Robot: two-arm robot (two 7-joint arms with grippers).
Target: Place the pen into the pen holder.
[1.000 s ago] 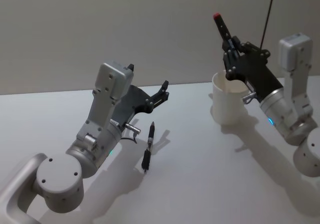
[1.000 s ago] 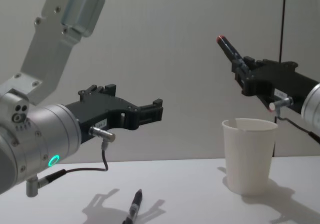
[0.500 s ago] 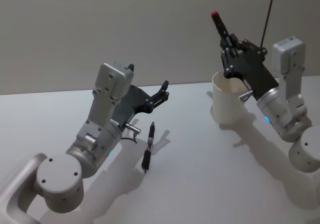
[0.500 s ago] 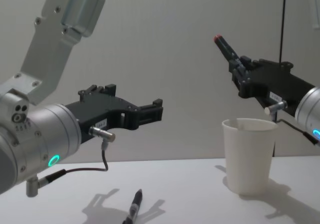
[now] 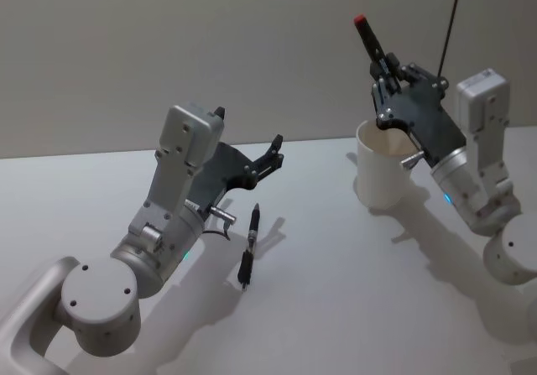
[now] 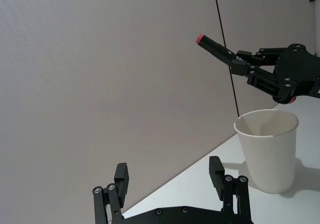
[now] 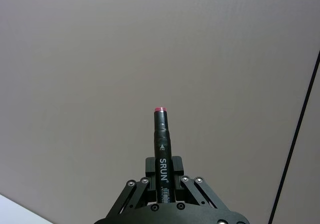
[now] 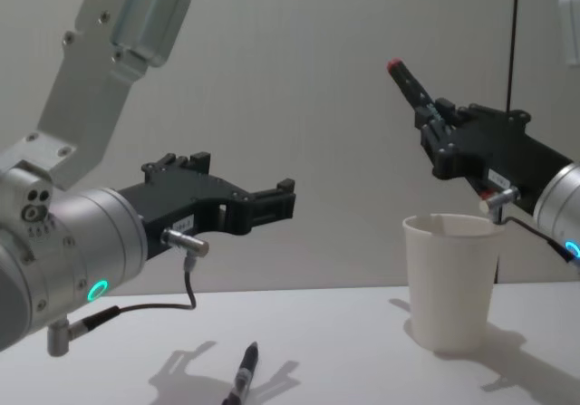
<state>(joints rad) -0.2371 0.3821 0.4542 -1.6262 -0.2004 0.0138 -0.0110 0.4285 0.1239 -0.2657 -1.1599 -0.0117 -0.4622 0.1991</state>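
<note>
The white desk carries everything. The left hand hovers open at 9 o'clock. The right hand, above the paper cup at 2 o'clock, grips a red-capped pen tilted toward 11. A black pen lies between 6 and 7 o'clock.

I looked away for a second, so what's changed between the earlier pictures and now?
The right hand, shut on the red-tipped pen, edged toward the robot's left above the white cup, turning the pen slightly. Nothing was released. The open left hand, the black pen on the table and the cup stayed put.
</note>
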